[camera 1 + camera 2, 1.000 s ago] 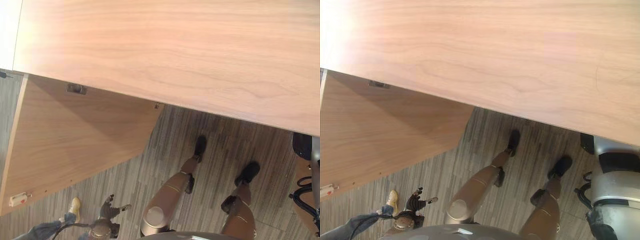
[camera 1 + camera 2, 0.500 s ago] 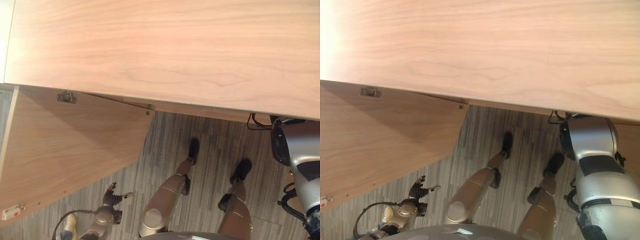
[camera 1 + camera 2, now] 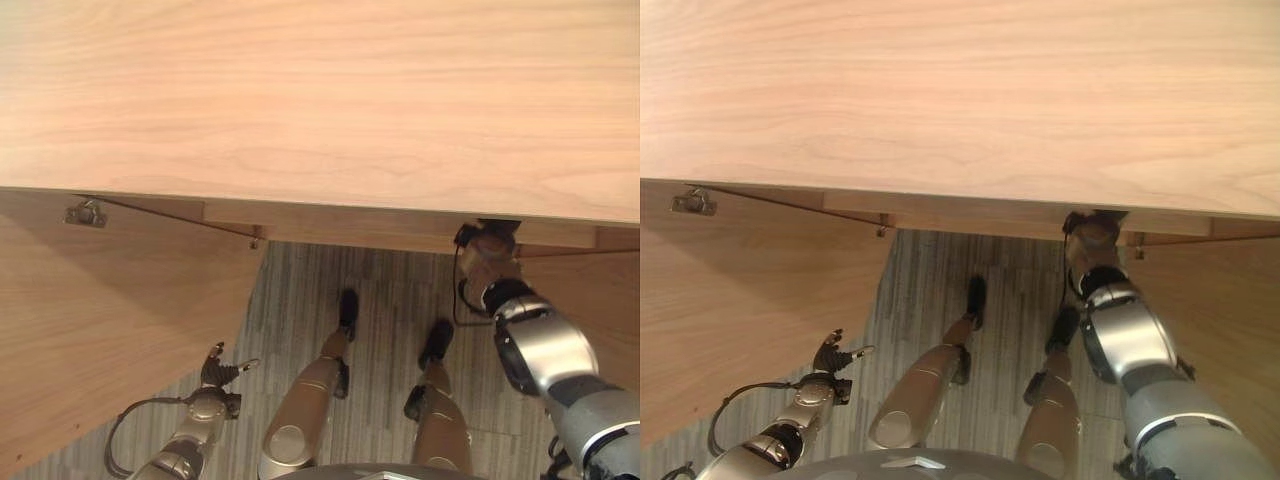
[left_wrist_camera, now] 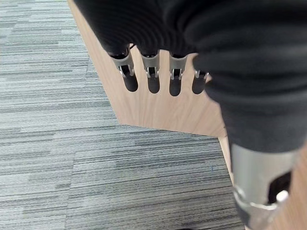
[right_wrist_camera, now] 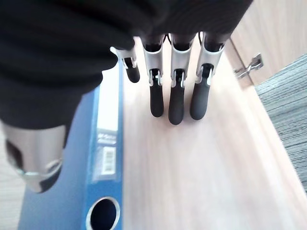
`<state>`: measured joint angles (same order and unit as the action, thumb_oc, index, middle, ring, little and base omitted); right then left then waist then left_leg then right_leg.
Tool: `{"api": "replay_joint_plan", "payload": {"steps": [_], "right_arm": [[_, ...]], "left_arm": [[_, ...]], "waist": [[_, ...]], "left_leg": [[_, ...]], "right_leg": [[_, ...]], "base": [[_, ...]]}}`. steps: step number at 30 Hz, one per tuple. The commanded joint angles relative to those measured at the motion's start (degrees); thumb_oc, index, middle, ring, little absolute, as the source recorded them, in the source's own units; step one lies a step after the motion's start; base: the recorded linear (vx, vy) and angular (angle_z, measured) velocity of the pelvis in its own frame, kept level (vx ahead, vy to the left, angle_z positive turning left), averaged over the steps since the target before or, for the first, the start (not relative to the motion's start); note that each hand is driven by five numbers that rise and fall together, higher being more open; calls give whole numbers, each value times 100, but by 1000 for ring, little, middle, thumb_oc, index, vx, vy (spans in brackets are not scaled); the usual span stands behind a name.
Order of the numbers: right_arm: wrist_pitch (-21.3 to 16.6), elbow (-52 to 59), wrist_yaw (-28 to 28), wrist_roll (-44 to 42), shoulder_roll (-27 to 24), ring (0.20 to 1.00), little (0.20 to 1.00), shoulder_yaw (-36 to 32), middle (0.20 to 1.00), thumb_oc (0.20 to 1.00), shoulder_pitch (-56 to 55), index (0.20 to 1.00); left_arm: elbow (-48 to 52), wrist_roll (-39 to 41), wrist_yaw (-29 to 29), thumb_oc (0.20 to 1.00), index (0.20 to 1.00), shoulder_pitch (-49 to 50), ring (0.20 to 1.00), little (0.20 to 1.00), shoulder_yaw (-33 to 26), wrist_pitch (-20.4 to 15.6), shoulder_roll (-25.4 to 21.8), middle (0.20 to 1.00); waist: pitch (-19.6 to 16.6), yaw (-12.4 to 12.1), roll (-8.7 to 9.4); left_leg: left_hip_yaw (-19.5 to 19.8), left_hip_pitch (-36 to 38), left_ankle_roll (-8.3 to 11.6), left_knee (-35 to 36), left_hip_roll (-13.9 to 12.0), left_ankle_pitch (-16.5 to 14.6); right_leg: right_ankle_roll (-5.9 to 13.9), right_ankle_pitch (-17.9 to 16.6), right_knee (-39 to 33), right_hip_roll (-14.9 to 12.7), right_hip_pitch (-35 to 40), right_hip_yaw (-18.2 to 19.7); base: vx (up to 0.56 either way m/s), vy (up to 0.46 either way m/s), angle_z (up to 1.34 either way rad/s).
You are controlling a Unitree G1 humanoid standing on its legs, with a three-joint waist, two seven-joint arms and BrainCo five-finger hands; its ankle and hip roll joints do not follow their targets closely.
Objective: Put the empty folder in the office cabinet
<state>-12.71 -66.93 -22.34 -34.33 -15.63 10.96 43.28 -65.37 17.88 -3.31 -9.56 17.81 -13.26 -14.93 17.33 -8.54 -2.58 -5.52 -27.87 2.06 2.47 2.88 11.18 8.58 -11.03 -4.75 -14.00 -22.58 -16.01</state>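
Grey striped carpet floor (image 3: pixel 390 290) runs beneath a pale wood office cabinet (image 3: pixel 320 100), whose broad top takes up the upper part of both eye views.

Left eye view: an open cabinet door (image 3: pixel 110 330) swings out on the robot's left, hinge hardware visible near its upper edge. The left hand (image 3: pixel 218 368) hangs low beside that door, fingers loosely spread, holding nothing. The right arm reaches up and under the cabinet's top edge; the right hand (image 3: pixel 487 240) is partly inside the opening.

Right eye view: same arrangement; a second door (image 3: pixel 1230 330) stands open on the robot's right.

Left wrist view: fingers (image 4: pixel 152 82) straight and relaxed, empty, with the door panel and carpet past them.

Right wrist view: fingers (image 5: pixel 175 101) extended straight over the wood shelf (image 5: pixel 206 182) inside the cabinet, grasping nothing. The blue folder (image 5: pixel 81 191) stands just beside the hand, spine outward with a white label and a round finger hole.

Assessment: the folder appears already placed. Being empty, it should be light; its boards look stiff and the cover smooth, so likely slippery. The spine, or its finger hole, offers the surest hold.
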Motion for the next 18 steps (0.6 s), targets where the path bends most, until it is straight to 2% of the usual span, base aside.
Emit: {"api": "replay_joint_plan", "payload": {"steps": [1,2,3,5,6,7,8,11,12,13,14,15,17,18], "right_arm": [[91,-585,149,49,-125,1000,1000,-15,1000,1000,370,1000],[91,-585,149,49,-125,1000,1000,-15,1000,1000,370,1000],[133,-439,344,310,64,1000,1000,86,1000,1000,-245,1000],[133,-439,344,310,64,1000,1000,86,1000,1000,-245,1000],[151,138,585,984,172,1000,1000,429,1000,1000,-1361,1000],[151,138,585,984,172,1000,1000,429,1000,1000,-1361,1000],[152,802,781,1651,5,1000,1000,753,1000,1000,-2233,1000],[148,1100,898,2140,-182,1000,1000,876,1000,1000,-2710,1000],[69,1782,1219,2844,-651,1000,1000,1082,1000,1000,-3491,1000],[69,1782,1219,2844,-651,1000,1000,1082,1000,1000,-3491,1000],[13,2142,1514,3170,-948,1000,1000,1165,1000,1000,-3939,1000],[13,2142,1514,3170,-948,1000,1000,1165,1000,1000,-3939,1000],[-109,2594,1880,3646,-1367,1000,1000,1266,1000,1000,-4536,1000],[-133,2550,1928,3769,-1400,1000,1000,1250,1000,1000,-4694,1000]], "left_arm": [[-470,-174,-89,1000,1000,76,1000,1000,-40,10,-271,1000],[-470,-174,-89,1000,1000,76,1000,1000,-40,10,-271,1000],[-530,-242,-47,1000,1000,57,1000,1000,-142,66,-245,1000],[-530,-242,-47,1000,1000,57,1000,1000,-142,66,-245,1000],[-622,-398,3,1000,1000,83,1000,1000,-411,140,-248,1000],[-622,-398,3,1000,1000,83,1000,1000,-411,140,-248,1000],[-616,-534,74,1000,1000,215,1000,1000,-598,165,-287,1000],[-604,-668,133,1000,1000,349,1000,1000,-715,167,-330,1000],[-424,-758,267,1000,1000,598,1000,1000,-827,92,-432,1000],[-424,-758,267,1000,1000,598,1000,1000,-827,92,-432,1000],[-268,-777,433,1000,1000,798,1000,1000,-841,61,-486,1000],[-268,-777,433,1000,1000,798,1000,1000,-841,61,-486,1000],[119,-841,723,1000,1000,1162,1000,1000,-714,-10,-549,1000],[182,-847,797,1000,1000,1262,1000,1000,-667,-20,-547,1000]], "waist": [[12,-210,70],[12,-210,70],[-67,-114,150],[-67,-114,150],[-218,70,297],[-218,70,297],[-314,210,410],[-384,308,490],[-491,448,594],[-491,448,594],[-576,524,627],[-576,524,627],[-720,636,663],[-776,666,676]], "left_leg": [[-18,-252,309,-613,-287,-758],[-18,-252,309,-613,-287,-758],[-22,-206,296,-651,-297,-771],[-22,-206,296,-651,-297,-771],[-23,-77,275,-758,-321,-855],[-23,-77,275,-758,-321,-855],[-40,158,283,-785,-378,-929],[-64,321,286,-810,-404,-966],[-100,619,293,-797,-491,-1006],[-100,619,293,-797,-491,-1006],[-111,799,287,-801,-517,-1046],[-111,799,287,-801,-517,-1046],[-141,1087,280,-787,-551,-1106],[-156,1187,273,-762,-550,-1120]], "right_leg": [[449,-197,33,-642,232,303],[449,-197,33,-642,232,303],[439,-205,41,-654,295,284],[439,-205,41,-654,295,284],[416,-177,79,-653,433,264],[416,-177,79,-653,433,264],[404,-118,104,-603,631,284],[405,-78,133,-584,787,271],[425,-30,167,-565,992,286],[425,-30,167,-565,992,286],[442,-6,193,-573,1144,285],[442,-6,193,-573,1144,285],[484,-17,250,-592,1347,310],[503,-36,269,-603,1412,322]], "base": [[0,0,0],[19,-27,-19],[19,-27,-19],[44,-36,-7],[69,-45,4],[140,-72,10],[71,-26,6],[116,-27,-11],[92,0,-32],[154,11,-35],[63,11,-3],[97,25,-7],[101,37,-9],[95,33,-6]]}}
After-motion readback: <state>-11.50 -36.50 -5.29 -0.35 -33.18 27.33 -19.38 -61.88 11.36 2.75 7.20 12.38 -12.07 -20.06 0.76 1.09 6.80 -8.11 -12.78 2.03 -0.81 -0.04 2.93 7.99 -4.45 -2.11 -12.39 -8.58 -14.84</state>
